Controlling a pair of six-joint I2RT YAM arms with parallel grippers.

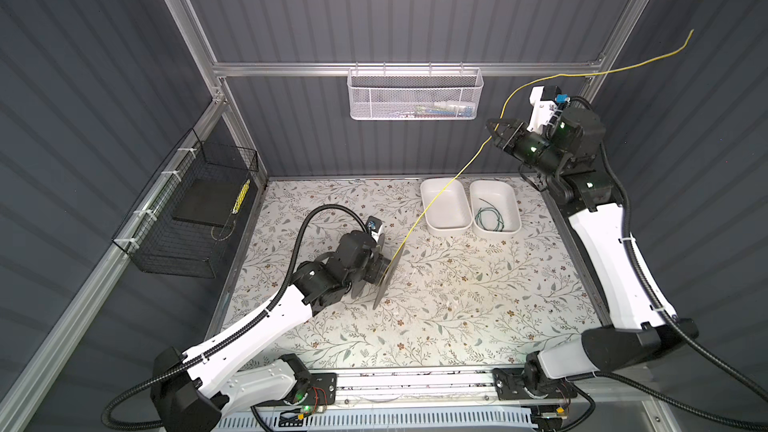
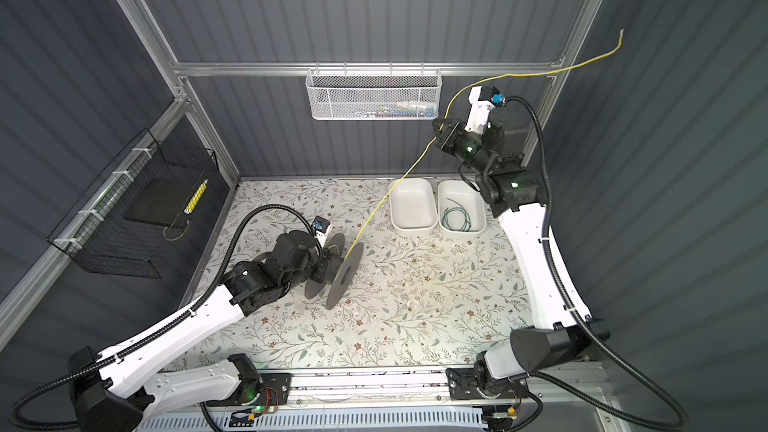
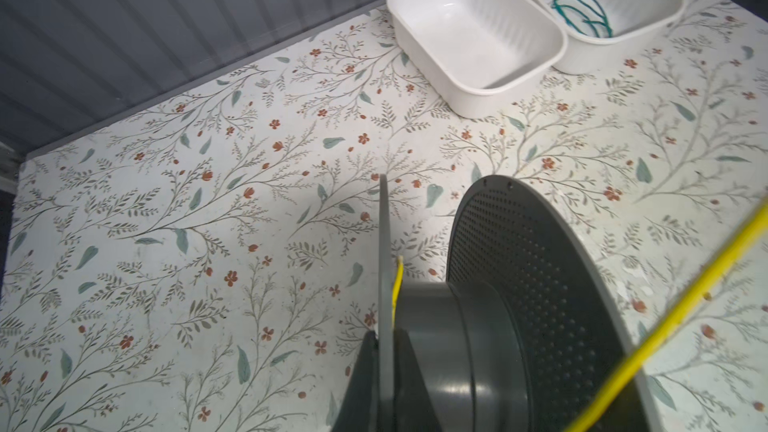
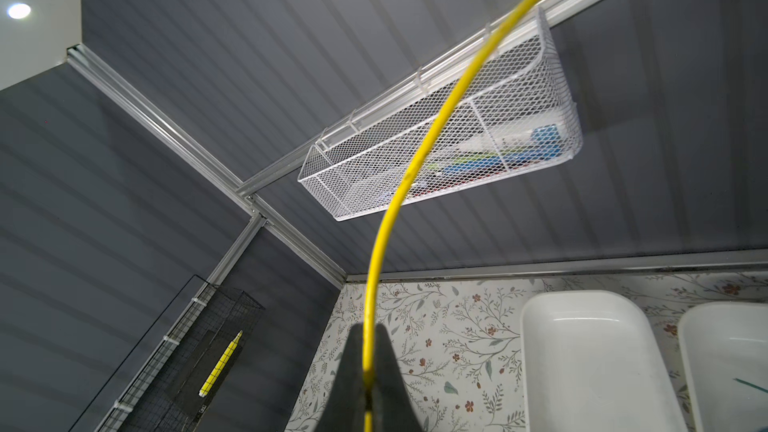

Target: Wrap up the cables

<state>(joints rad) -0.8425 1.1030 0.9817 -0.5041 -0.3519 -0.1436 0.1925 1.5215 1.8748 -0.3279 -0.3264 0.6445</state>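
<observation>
Pincers both clamped: we see our right gripper point(image 4: 365, 351) pinching the thin bright yellow wire point(image 4: 374, 251), our left gripper point(image 3: 380, 342) gripping the flange of the grey plastic spool point(image 2: 345, 276)

There are counted: one yellow cable point(image 3: 706, 282), one grey spool point(image 2: 345, 276), two white tubs point(image 1: 451, 218) point(image 1: 498, 193), one green wire coil point(image 3: 579, 10), two wire baskets point(image 1: 415, 97) point(image 1: 195, 209), two robot arms point(image 1: 257, 326) point(image 1: 602, 251).

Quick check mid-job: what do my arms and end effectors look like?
Left arm and right arm: white shell links, black joint housings with green lights, black corrugated hoses zip-tied alongside. Left end effector and right end effector: black, each with a white wrist-camera mount carrying a blue part.
</observation>
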